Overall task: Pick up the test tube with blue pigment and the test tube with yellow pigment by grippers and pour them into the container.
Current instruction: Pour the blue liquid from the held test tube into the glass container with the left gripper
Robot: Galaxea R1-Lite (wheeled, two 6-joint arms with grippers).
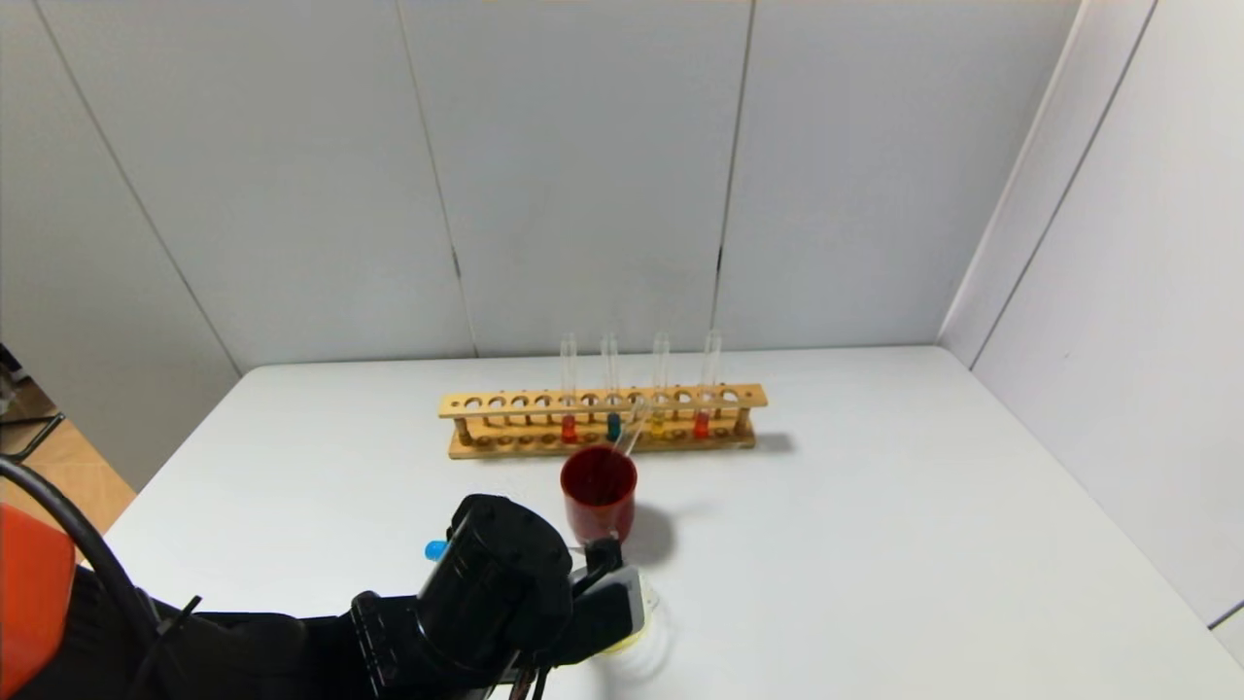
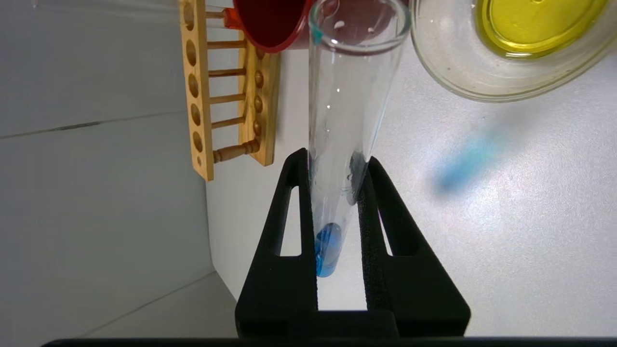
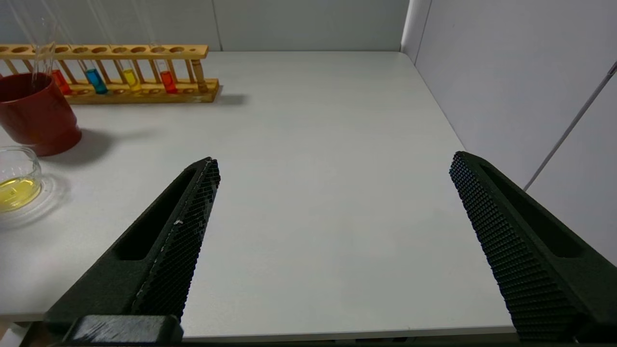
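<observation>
Left gripper point(image 2: 337, 231) was clamped on the test tube with blue pigment point(image 2: 344, 125), holding it nearer its mouth than its rounded end, tube tipped over with its mouth just beside the container point(image 2: 448, 62) rim, not yet over the opening. Right gripper point(image 3: 332, 241) was parked well away from the container, jaws spread wide, holding nothing

Risks as I judged them:
- mouth sat outside the rim; more tilt without shifting over the opening would dump blue on the table point(image 1: 875, 506)
- grip nearer the mouth on smooth glass could let the tube slip or swing during the tilt
- red cup point(image 1: 599, 491) stood right behind the container, easy to clip with the tube or wrist

Contents:
- container: shallow yellow liquid, no blue visible
- held tube: small blue pool at the closed end
- red cup: one clear tube leaning in it
- rack point(image 1: 603, 420) behind the container: four tubes – orange-red, blue, yellow, orange-red
</observation>
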